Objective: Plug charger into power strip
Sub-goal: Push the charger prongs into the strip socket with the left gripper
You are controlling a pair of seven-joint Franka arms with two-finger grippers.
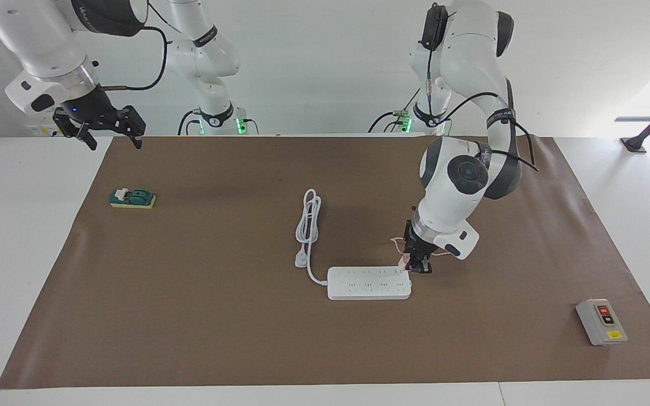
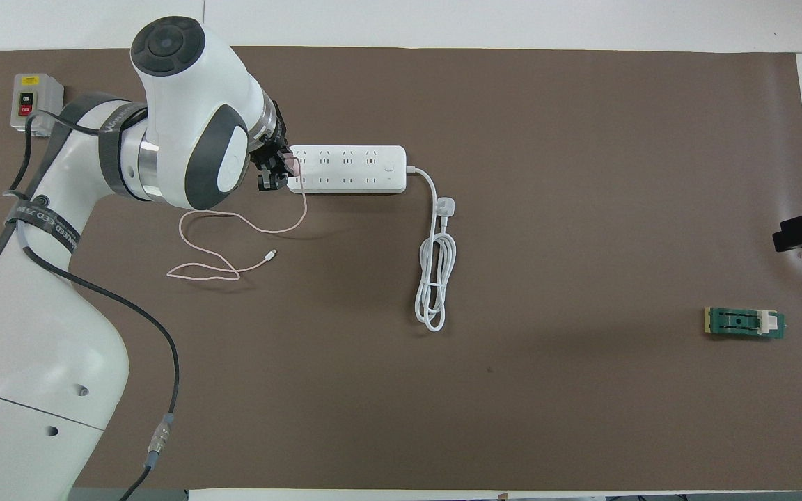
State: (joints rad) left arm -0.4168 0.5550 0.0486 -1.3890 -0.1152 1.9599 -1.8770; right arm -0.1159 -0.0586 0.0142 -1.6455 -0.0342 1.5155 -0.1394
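The white power strip [image 1: 369,283] [image 2: 349,169] lies flat in the middle of the brown mat. My left gripper [image 1: 418,268] [image 2: 277,170] is shut on the pale-pink charger [image 1: 403,263] [image 2: 294,161] and holds it just over the strip's end that points toward the left arm's end of the table. The charger's thin pink cable [image 2: 234,240] trails down onto the mat nearer to the robots. Whether the prongs touch a socket cannot be seen. My right gripper [image 1: 113,138] waits open, raised over the mat's edge at the right arm's end.
The strip's thick white cord lies coiled nearer to the robots, ending in a white plug [image 1: 301,260] [image 2: 445,206]. A grey box with red and black buttons [image 1: 601,322] [image 2: 33,104] stands at the left arm's end. A green switch block [image 1: 132,198] [image 2: 744,323] sits at the right arm's end.
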